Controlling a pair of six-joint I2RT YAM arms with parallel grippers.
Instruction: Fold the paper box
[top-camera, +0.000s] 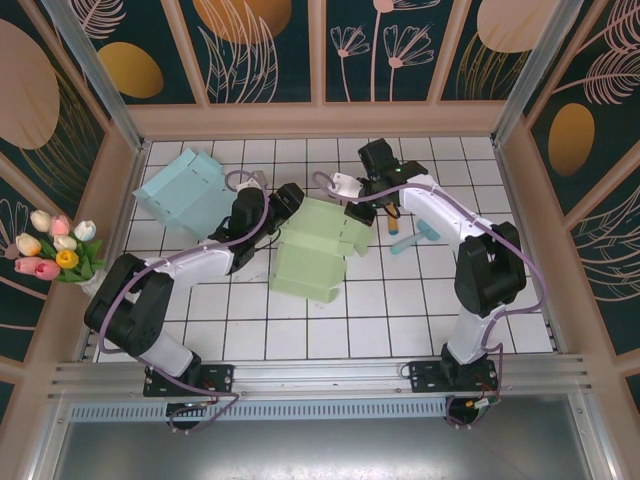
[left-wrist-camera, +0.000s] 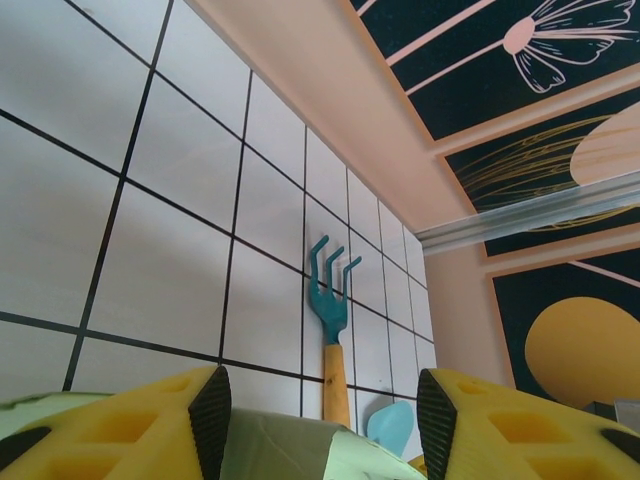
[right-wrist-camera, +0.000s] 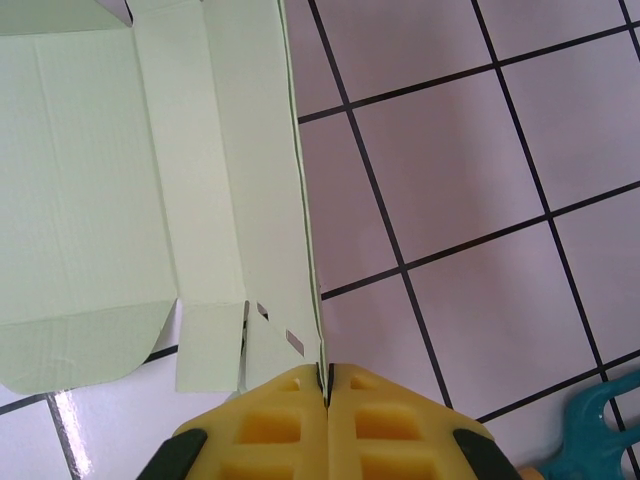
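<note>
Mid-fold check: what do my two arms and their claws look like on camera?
Both the left arm and right arm are white links with black joint housings, with a lilac cable running along each. The left claw and right claw have chunky yellow fingers with recessed square pockets and black pads.

**Bright, even light with soft shadows**

Diffuse overhead light, bright and even. Only faint shadows lie on the tiled table (top-camera: 400, 320). In the right wrist view a tile glares white beside the paper box (right-wrist-camera: 90, 180). The close yellow fingers (left-wrist-camera: 120, 430) blur.
</note>
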